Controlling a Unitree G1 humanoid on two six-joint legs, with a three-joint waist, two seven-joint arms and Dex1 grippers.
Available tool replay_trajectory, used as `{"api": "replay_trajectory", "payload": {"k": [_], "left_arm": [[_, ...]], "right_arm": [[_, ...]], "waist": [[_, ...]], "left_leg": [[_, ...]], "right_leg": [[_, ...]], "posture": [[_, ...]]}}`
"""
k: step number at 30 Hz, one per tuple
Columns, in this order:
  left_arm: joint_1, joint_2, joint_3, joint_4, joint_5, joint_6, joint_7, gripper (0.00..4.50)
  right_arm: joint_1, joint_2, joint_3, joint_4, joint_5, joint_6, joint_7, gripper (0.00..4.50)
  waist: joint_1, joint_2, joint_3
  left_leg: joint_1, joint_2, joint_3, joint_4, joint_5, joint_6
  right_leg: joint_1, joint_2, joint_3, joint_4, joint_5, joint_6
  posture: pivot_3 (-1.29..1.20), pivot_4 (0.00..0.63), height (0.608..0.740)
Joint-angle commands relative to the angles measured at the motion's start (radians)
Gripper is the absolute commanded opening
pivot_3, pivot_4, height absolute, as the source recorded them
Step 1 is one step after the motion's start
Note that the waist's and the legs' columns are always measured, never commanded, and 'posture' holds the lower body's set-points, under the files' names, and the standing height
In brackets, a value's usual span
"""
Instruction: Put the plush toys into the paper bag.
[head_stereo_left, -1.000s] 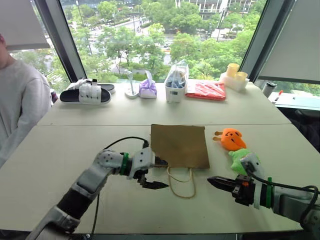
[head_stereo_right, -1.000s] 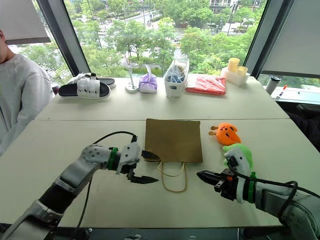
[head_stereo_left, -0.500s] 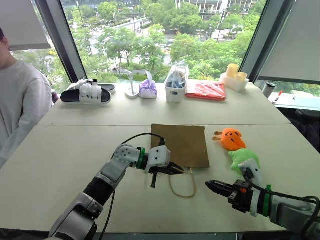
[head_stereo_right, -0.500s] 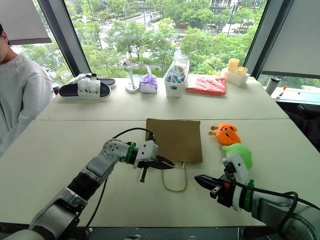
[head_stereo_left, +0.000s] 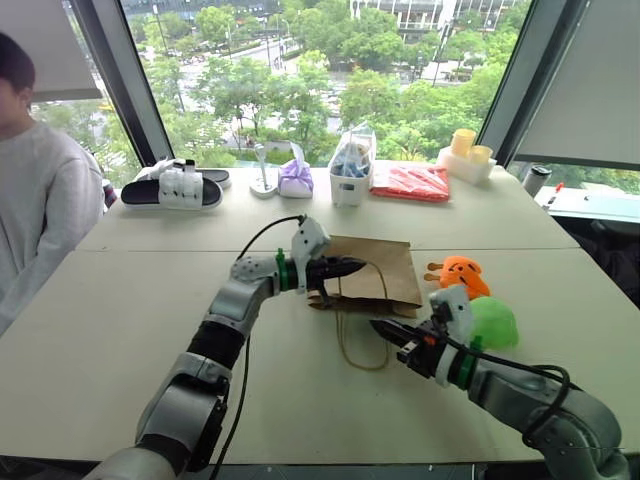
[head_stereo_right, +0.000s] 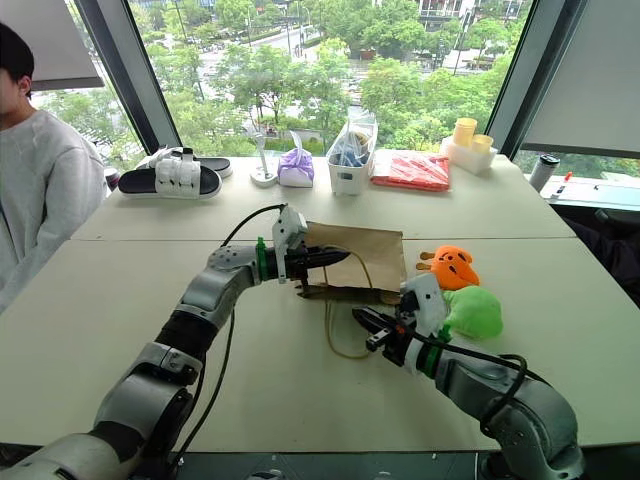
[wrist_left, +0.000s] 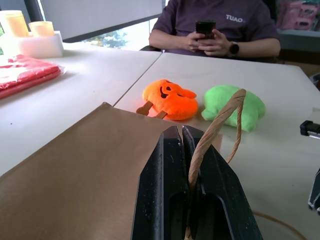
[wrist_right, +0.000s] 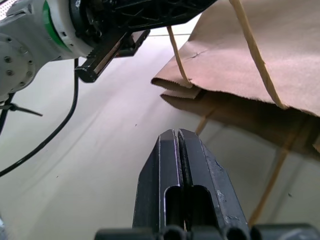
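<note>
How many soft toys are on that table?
2. The orange plush toy lies right of the paper bag; the green plush toy lies just nearer, touching it.

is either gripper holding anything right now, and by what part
The left gripper is shut on the paper bag, pinching one cord handle. The right gripper is shut and holds nothing.

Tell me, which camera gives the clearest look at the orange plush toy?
The left wrist view: the orange plush toy is large there, black face marks plain, lying beside the green plush toy past the paper bag. Both eye views show it small on the table. In the right wrist view I can't find it.
</note>
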Motion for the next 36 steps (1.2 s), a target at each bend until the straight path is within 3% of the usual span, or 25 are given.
{"api": "replay_trajectory", "payload": {"k": [1,10,19,28,36], "left_arm": [[-0.032,-0.025,0.039,-0.057,-0.047,0.055,0.018,0.08],[-0.024,-0.073,0.124,-0.175,-0.191,0.277,0.081,0.08],[0.034,-0.057,0.111,-0.308,-0.24,0.383,0.077,0.08],[0.009,-0.086,0.147,-0.334,-0.258,0.379,0.132,0.08],[-0.002,-0.079,0.14,-0.53,-0.397,0.511,0.109,0.08]], "right_arm": [[-0.053,0.027,0.049,0.045,-0.105,-0.063,-0.022,0.0],[-0.148,0.092,0.111,0.262,-0.32,-0.196,-0.035,0.0],[-0.2,0.205,0.148,0.439,-0.472,-0.314,-0.052,0.0],[-0.21,0.211,0.204,0.495,-0.545,-0.271,-0.004,0.0],[-0.186,0.26,0.209,0.51,-0.57,-0.216,-0.021,0.0]], "waist": [[-0.007,0.0,0.0],[-0.021,0.0,0.0],[-0.037,0.001,0.0],[-0.037,0.001,-0.001],[-0.04,0.001,-0.001]], "left_leg": [[0.0,0.0,-0.001,0.0,0.0,0.0],[0.0,0.0,-0.001,-0.001,0.001,-0.001],[0.001,0.0,-0.001,-0.001,0.002,-0.003],[0.001,0.0,-0.001,-0.002,0.003,-0.005],[0.002,0.0,-0.001,-0.002,0.003,-0.005]], "right_leg": [[0.0,0.0,0.0,0.0,0.0,0.0],[-0.001,0.001,0.0,0.002,0.0,0.0],[-0.002,0.001,0.001,0.002,0.0,0.0],[-0.002,0.001,0.001,0.002,0.0,-0.001],[-0.002,0.001,0.002,0.003,0.0,-0.001]], "posture": [[0.0,0.15,0.74],[0.0,0.15,0.74],[0.0,0.15,0.74],[0.0,0.15,0.74],[0.0,0.15,0.74]]}}
